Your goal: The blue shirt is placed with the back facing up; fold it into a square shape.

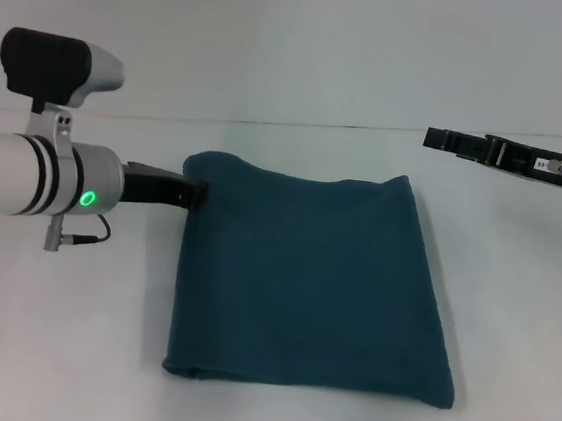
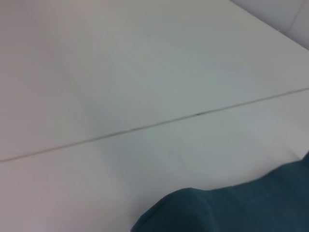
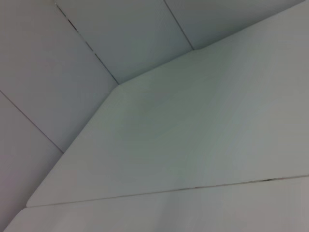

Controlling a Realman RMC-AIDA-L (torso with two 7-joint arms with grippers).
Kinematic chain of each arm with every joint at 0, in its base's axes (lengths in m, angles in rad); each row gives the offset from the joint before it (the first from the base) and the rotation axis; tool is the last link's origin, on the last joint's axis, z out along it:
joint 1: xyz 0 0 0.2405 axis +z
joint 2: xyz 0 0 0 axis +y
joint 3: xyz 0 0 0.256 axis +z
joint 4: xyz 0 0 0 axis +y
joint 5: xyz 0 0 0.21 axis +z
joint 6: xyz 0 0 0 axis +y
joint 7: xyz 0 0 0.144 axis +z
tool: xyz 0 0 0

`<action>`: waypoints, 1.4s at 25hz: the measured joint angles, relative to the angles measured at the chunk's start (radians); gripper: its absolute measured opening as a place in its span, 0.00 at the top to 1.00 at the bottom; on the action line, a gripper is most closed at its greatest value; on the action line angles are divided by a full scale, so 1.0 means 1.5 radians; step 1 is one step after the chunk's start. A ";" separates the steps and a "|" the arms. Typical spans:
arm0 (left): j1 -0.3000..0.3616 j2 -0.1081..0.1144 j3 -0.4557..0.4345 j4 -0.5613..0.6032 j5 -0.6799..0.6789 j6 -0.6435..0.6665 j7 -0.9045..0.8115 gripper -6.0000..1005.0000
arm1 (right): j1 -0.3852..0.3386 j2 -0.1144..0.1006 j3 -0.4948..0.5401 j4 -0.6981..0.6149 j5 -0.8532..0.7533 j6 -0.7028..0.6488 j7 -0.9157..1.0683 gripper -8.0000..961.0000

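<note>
The left claw [image 1: 194,193] touches the blue shirt's [image 1: 309,279] far-left corner; its grip cannot be told; the right claw [image 1: 439,140] hangs well apart.

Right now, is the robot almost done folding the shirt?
Nearly. The blue shirt already lies as a squarish folded block on the table. The left hand is at its far left corner. The right hand hangs clear of it. Any last tidying can't be judged.
</note>
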 joint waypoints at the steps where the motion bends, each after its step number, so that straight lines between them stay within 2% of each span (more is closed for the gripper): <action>1: 0.001 0.001 -0.002 0.002 0.000 -0.001 0.000 1.00 | 0.000 0.000 0.000 0.000 0.000 0.000 0.000 0.16; 8: 0.005 0.003 -0.004 0.006 0.044 -0.023 -0.022 1.00 | 0.002 0.001 -0.004 0.000 0.000 0.002 -0.001 0.16; 27: 0.010 -0.004 -0.007 0.037 0.033 0.010 -0.018 0.98 | -0.001 0.002 -0.005 0.002 -0.003 0.011 -0.001 0.15; 35: 0.041 -0.004 -0.048 0.074 0.028 0.025 -0.023 0.66 | -0.015 0.001 -0.001 0.007 -0.009 0.011 -0.009 0.15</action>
